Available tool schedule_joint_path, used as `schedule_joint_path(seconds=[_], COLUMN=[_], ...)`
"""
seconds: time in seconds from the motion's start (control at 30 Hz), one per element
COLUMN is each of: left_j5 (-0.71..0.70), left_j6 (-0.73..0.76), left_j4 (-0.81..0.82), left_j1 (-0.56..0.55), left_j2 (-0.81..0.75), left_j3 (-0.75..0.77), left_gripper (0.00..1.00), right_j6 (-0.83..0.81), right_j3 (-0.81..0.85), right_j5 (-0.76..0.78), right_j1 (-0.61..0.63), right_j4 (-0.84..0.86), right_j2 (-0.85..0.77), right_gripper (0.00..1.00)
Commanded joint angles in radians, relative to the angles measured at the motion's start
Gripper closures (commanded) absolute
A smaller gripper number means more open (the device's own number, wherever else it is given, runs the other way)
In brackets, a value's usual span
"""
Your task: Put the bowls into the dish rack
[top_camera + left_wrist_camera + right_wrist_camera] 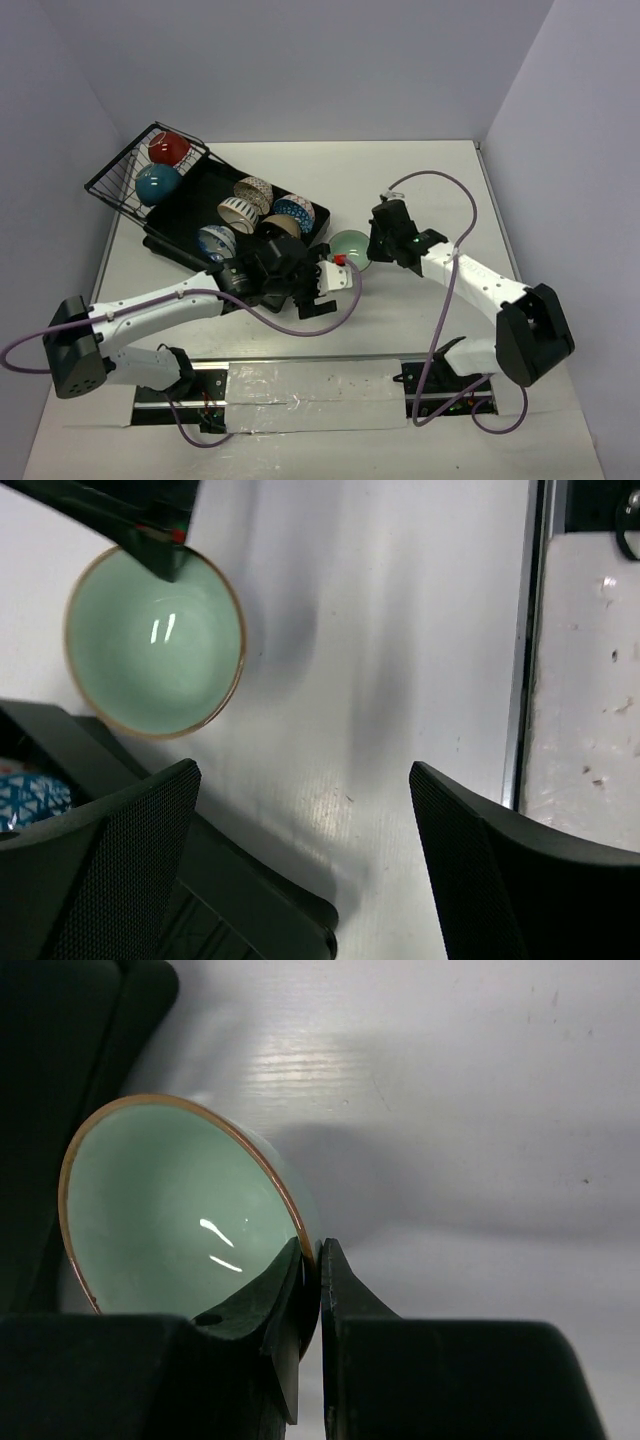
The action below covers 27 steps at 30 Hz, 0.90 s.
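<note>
A mint green bowl (350, 245) is held up over the white table just right of the dish rack's (160, 246) near corner. My right gripper (369, 252) is shut on its rim, one finger inside and one outside; the right wrist view shows the bowl (170, 1210) pinched between the jaws of that gripper (320, 1260). My left gripper (310, 280) is open and empty over the rack's corner, with the mint bowl (155, 645) ahead of it (300, 820). A red bowl (170, 147) and a teal bowl (157, 183) sit in the wire basket (115, 185). Several patterned bowls (254, 190) lie on the ribbed tray.
The rack's black corner (230, 890) lies under my left fingers, with a blue patterned bowl (30, 795) at the left edge. A taped strip (310, 385) runs along the table's near edge. Grey walls close the table on three sides.
</note>
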Motion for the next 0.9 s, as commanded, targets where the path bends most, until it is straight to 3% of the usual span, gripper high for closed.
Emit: schedule_joint_path(seconds=[0.0, 0.37, 0.87], left_j5=[0.022, -0.008, -0.016], left_j6=[0.154, 0.304, 0.344], left_j4=[0.014, 0.012, -0.035], left_j1=[-0.032, -0.064, -0.069], left_j2=[0.035, 0.189, 0.342], left_j3=[0.074, 0.162, 0.248], left_gripper=[0.09, 0.21, 0.41], right_j6=[-0.022, -0.039, -0.027], right_j3=[-0.001, -0.053, -0.079], right_j5=[0.006, -0.008, -0.014], right_j1=[0.012, 0.018, 0.021], right_j4=[0.023, -0.042, -0.066], right_j2=[-0.106, -0.258, -0.338], right_gripper=[1.0, 1.0, 0.99])
